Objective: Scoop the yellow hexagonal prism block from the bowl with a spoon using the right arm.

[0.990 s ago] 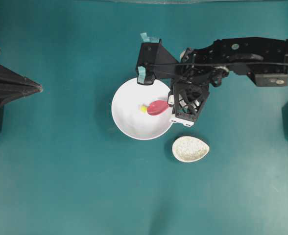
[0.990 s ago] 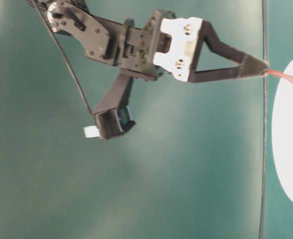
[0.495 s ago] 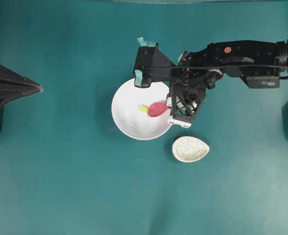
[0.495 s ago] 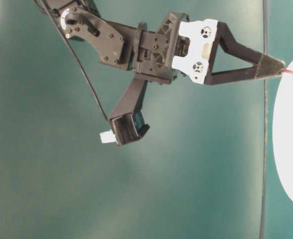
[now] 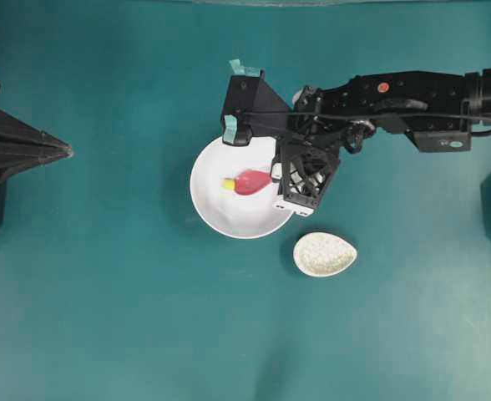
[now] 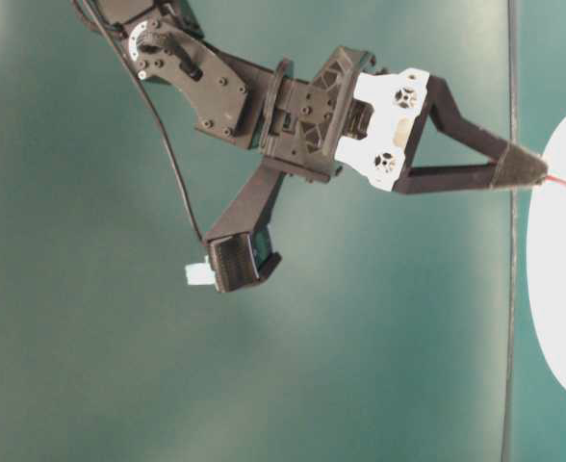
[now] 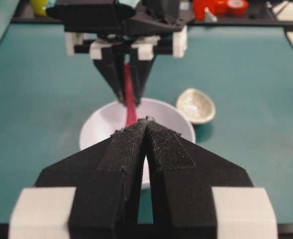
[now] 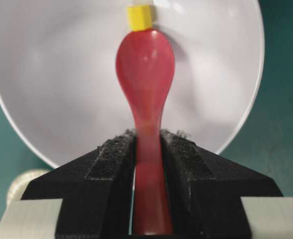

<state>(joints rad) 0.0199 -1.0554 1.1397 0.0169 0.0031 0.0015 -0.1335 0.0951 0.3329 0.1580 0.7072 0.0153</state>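
Robot lab bench. Teal mat (image 5: 129,317) as tabletop, two black arms (image 5: 396,92) mounted at sides, tape rolls (image 7: 236,6) on back shelf.

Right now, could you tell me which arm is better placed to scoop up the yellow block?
The right. Its claw already grips the spoon, whose tip meets the yellow block inside the bowl. The left claw sits shut and empty, far off to the side.

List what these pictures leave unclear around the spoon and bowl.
- Right wrist view: whether the spoon tip touches the yellow block.
- Table-level view: bowl cut off by the right edge; block unseen.
- Left wrist view: left fingers hide the bowl's middle.
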